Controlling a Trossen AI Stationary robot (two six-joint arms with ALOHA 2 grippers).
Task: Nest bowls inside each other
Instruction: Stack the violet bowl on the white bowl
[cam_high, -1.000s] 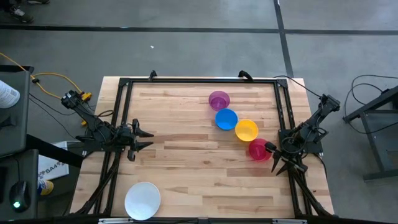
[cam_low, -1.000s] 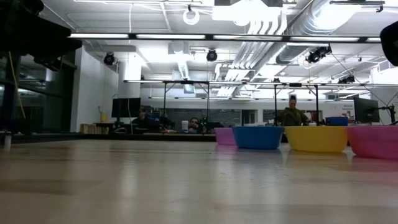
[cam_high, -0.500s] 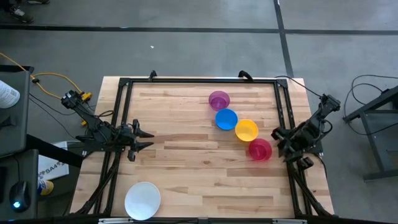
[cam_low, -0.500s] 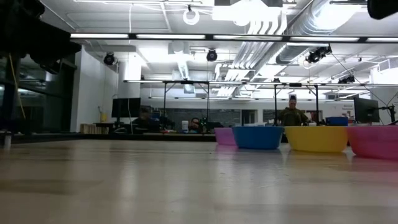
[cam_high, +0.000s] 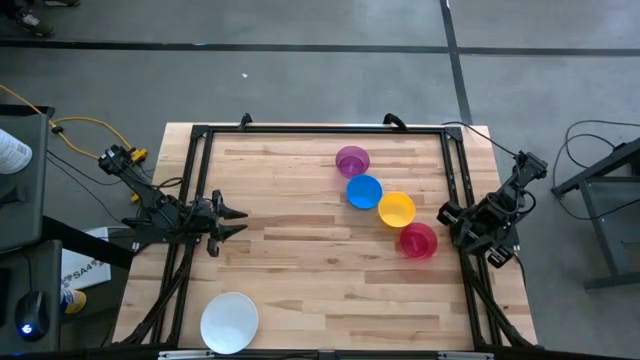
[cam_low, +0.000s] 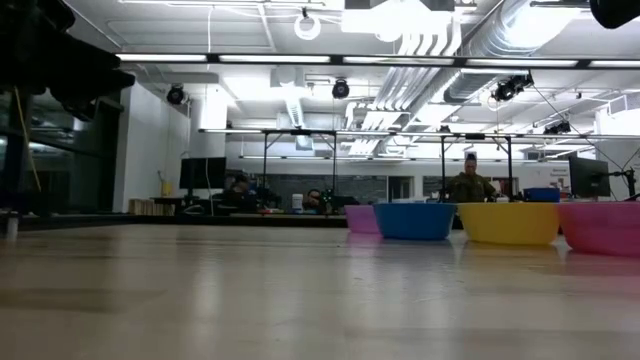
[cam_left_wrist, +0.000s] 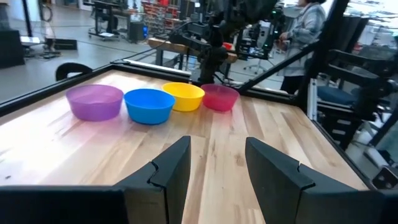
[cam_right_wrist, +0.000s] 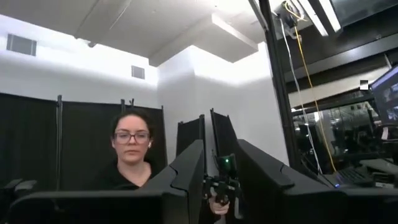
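Five bowls on the surface, none nested

There are five bowls in all on the wooden surface (cam_high: 300, 260): one larger white bowl (cam_high: 229, 322) and four smaller ones. The four small ones stand in a slanting row on the right half, each just beside the next: purple bowl (cam_high: 352, 160) farthest back, then blue bowl (cam_high: 364, 191), yellow bowl (cam_high: 396, 209), and red-pink bowl (cam_high: 418, 241) nearest the right edge. The white one sits alone near the front left corner, well apart from the row. All are upright and separate.

There are two arms. The left arm lies low at the left edge of the surface, reaching inward, its left end effector (cam_high: 232, 223) above bare wood with nothing between the fingers (cam_left_wrist: 171, 171), which stand apart with a clear gap; the left wrist view looks across the surface at the four coloured bowls. The right arm is folded at the right edge, its right end effector (cam_high: 447, 215) just beside the red-pink bowl but raised and tilted up, so its wrist view looks at the room, where a person shows. Its fingers (cam_right_wrist: 186, 171) stand a narrow gap apart and hold nothing.
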